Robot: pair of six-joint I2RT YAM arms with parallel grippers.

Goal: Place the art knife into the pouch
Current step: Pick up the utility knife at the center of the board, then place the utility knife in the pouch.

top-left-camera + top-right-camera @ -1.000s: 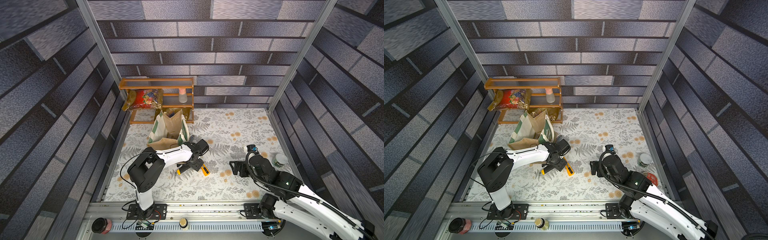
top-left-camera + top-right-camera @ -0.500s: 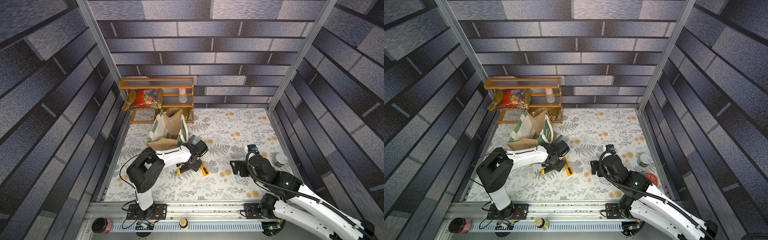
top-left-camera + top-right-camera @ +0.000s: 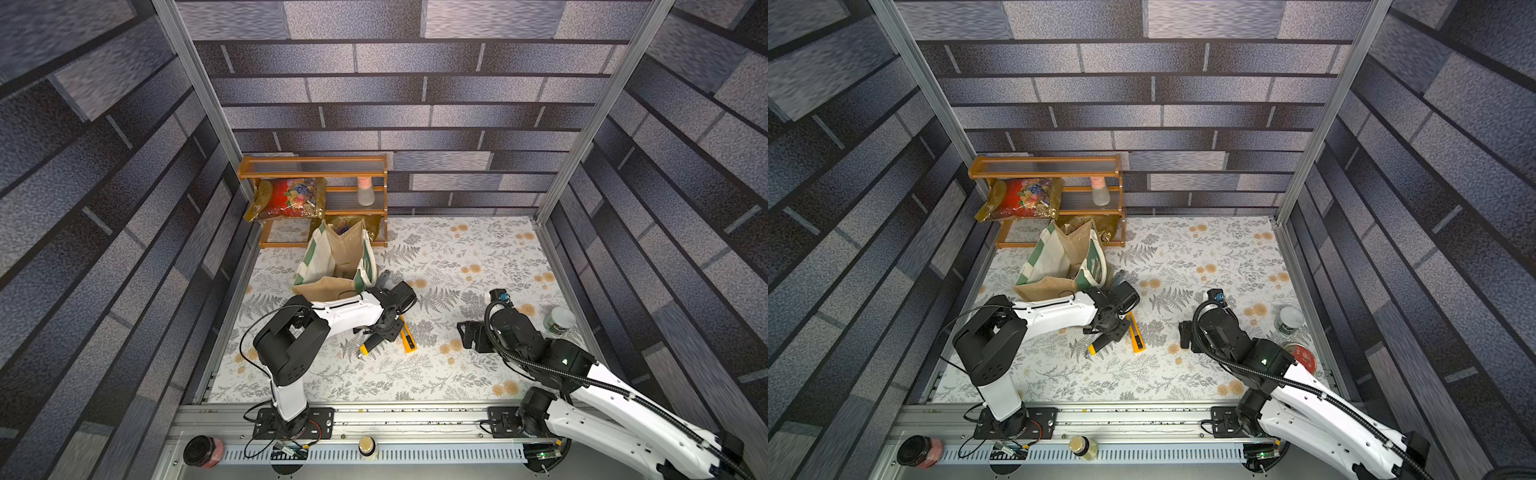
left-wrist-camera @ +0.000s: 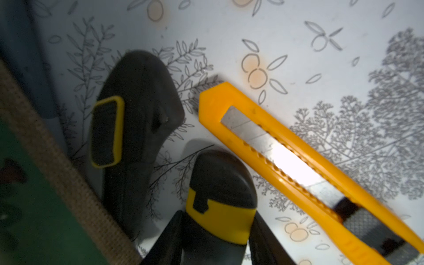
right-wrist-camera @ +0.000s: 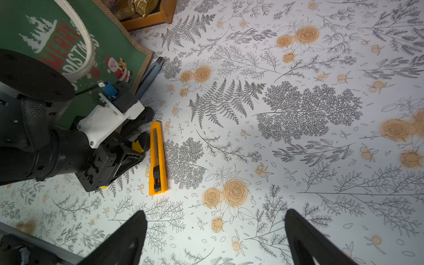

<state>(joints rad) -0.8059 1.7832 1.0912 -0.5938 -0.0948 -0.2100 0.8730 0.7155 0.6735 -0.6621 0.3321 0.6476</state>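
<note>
Left gripper (image 4: 218,214) has pinched in since a second ago. Its arm barely shifted, and we see the right arm, knife and pouch where they were.

Now its jaws sit roughly half closed either side of one handle of a black-and-yellow tool (image 4: 219,179). We can't tell whether they've clamped it.

Yellow art knife (image 5: 156,158) lies flat on the table (image 3: 478,257), just beside that gripper and outside its jaws. It's near the foot of the pouch (image 3: 328,287), not in it.

Pouch stands open and slumped at back left, right in front of a wooden shelf (image 3: 311,162). A grey knife (image 5: 149,76) lies against its base.

Right gripper (image 5: 215,211) hangs wide open over the table with nothing in it, well apart from the art knife.

Surface: white cloth with grey ferns and orange flowers, lying flat.

Room: grey brick-pattern walls (image 3: 415,83) on three sides, aluminium posts (image 3: 195,95) at the back corners. Both arms are bolted to a metal rail (image 3: 415,419) along the front.

Shelf holds a red-and-gold snack bag (image 3: 286,199) and a small bottle (image 3: 365,193). A jar (image 3: 559,320) sits at the table's right edge.
</note>
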